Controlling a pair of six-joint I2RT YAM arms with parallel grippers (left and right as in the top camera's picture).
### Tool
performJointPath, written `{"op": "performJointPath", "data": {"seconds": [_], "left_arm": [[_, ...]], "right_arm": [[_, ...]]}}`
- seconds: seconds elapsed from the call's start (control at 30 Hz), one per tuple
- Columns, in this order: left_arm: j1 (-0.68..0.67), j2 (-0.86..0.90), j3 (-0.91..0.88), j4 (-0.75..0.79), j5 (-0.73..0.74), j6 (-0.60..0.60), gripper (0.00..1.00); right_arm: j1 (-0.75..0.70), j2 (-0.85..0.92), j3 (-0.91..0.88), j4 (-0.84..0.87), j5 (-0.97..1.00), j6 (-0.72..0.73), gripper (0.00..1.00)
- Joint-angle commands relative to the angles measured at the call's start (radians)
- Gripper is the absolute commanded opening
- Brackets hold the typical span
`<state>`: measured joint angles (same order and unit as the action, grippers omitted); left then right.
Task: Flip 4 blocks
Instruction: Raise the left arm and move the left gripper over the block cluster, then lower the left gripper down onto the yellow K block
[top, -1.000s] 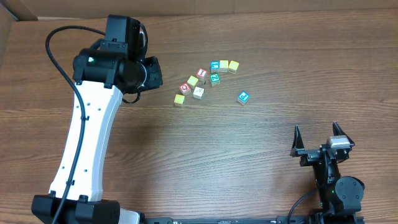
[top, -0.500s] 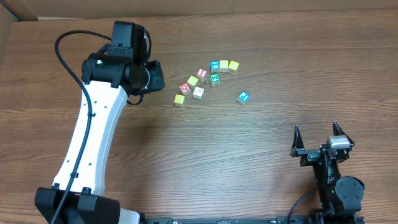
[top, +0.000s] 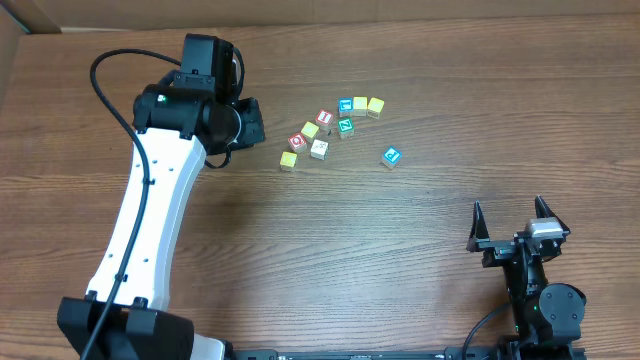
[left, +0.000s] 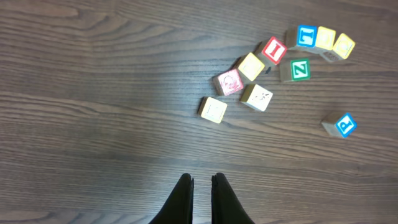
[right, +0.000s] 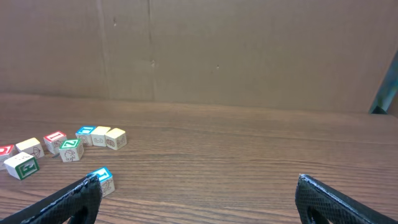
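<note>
By the worktop's near right corner, our right gripper stands spread and empty. Farther in, our left gripper is pressed together on nothing. Toward the far edge lie the yellow block, cream block, green Z and blue P, all loose. We judge all 4 flips are not yet done.

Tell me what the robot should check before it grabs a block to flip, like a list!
1. The left gripper is empty: ok, it holds nothing.
2. The left gripper is open for grabbing: not ok, its jaws are shut.
3. The nearest yellow block is uncovered: ok, nothing lies on it.
4. The blue P block has room around it: ok, it sits alone.
5. The right gripper is out of the way: ok, open and far off to the side.
6. Either one is already flipped: cannot tell.
</note>
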<state>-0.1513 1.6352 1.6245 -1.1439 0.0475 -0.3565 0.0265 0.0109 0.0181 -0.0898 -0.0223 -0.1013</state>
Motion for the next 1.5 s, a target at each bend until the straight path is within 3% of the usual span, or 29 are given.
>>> {"op": "performJointPath", "data": {"seconds": [0.0, 0.23, 0.3, 0.37, 0.43, 0.53, 0.63, 0.73, 1.17, 1.47], "left_arm": [[-0.015, 0.041, -0.005, -0.009, -0.002, 0.008, 0.04], [-0.077, 0.09, -0.006, -0.011, -0.007, 0.01, 0.04], [-0.093, 0.1, -0.006, -0.006, -0.012, 0.012, 0.08], [-0.106, 0.109, -0.006, -0.002, -0.026, 0.013, 0.19], [-0.112, 0.115, -0.006, 0.002, -0.031, 0.013, 0.38], [-0.112, 0.119, -0.006, 0.004, -0.029, 0.013, 0.52], [-0.112, 0.119, -0.006, 0.003, -0.029, 0.012, 0.82], [-0.112, 0.119, -0.006, -0.004, -0.029, 0.012, 0.9], [-0.113, 0.119, -0.006, -0.018, -0.029, 0.021, 1.0], [-0.112, 0.121, -0.006, -0.023, -0.024, 0.035, 0.97]], "right_arm": [[-0.005, -0.008, -0.01, 0.006, -0.002, 0.0, 1.0], [-0.005, -0.008, -0.01, 0.006, -0.002, 0.0, 1.0], [-0.005, -0.008, -0.01, 0.006, -0.002, 0.0, 1.0], [-0.005, -0.008, -0.01, 0.006, -0.002, 0.0, 1.0], [-0.005, -0.008, -0.01, 0.006, -0.002, 0.0, 1.0], [-0.005, -0.008, -0.01, 0.006, -0.002, 0.0, 1.0], [-0.005, -0.008, -0.01, 0.006, -0.002, 0.0, 1.0], [-0.005, -0.008, -0.01, 0.006, -0.002, 0.0, 1.0], [-0.005, -0.008, -0.01, 0.006, -0.002, -0.001, 1.0], [-0.005, -0.008, -0.01, 0.006, -0.002, 0.0, 1.0]]}}
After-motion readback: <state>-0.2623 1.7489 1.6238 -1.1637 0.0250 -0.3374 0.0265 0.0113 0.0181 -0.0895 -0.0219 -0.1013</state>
